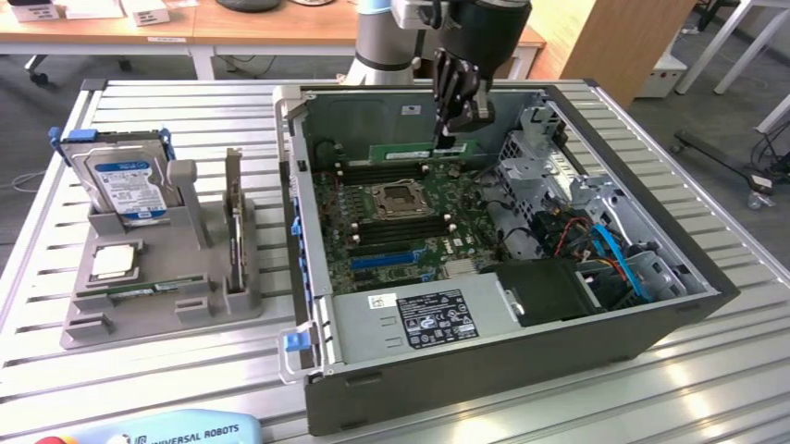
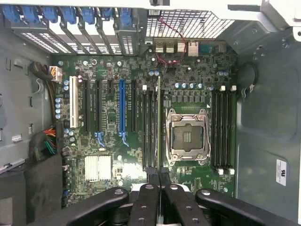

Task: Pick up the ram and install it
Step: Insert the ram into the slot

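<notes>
Over the open case (image 1: pixel 494 370), the arm reaches down from the far side, and its black fingers (image 1: pixel 452 129) are pinched narrow on the ram (image 1: pixel 413 152). They grip the green stick near one end, on its upper edge. In the exterior view the ram hangs level and on edge above the board, on the near side of the socket (image 1: pixel 398 196).

From the wrist view the ram (image 2: pixel 159 117) shows edge-on as a thin line running out from between the fingers (image 2: pixel 154 175). It lies in line with the bank of black memory slots (image 2: pixel 149 127) just beside the socket (image 2: pixel 188 136), parallel to them. Whether its lower edge touches a slot cannot be told. A second bank of slots (image 2: pixel 222 129) sits on the socket's other side.

On the exterior view's left, well apart from the case, a grey holder (image 1: pixel 161 305) stands on the slatted metal worktop (image 1: pixel 691 388). It carries an upright hard drive (image 1: pixel 124 180) and a small square silver chip (image 1: pixel 114 261)
</notes>
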Robot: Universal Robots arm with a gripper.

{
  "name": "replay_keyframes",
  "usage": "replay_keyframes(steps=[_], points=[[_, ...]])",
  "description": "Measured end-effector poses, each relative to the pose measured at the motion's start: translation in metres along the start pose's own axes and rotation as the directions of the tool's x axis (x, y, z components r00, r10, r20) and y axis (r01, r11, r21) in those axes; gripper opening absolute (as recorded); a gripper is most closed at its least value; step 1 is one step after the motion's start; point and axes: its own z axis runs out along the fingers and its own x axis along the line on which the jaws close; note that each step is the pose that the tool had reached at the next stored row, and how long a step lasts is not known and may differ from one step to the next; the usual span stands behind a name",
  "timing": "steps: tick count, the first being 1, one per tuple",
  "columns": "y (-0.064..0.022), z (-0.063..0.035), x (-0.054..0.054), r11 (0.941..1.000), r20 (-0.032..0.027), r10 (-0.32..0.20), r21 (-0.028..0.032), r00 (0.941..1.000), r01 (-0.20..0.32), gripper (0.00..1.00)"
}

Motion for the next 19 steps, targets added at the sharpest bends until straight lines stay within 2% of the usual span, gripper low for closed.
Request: replay_keyframes(steps=[8,19], points=[[-0.0004,0.0140,0.001,1.0000,0.0000,0.000,0.0000,1.0000,0.000,0.12],[-0.0005,0.0172,0.001,1.0000,-0.0009,0.000,0.0001,1.0000,0.000,0.12]])
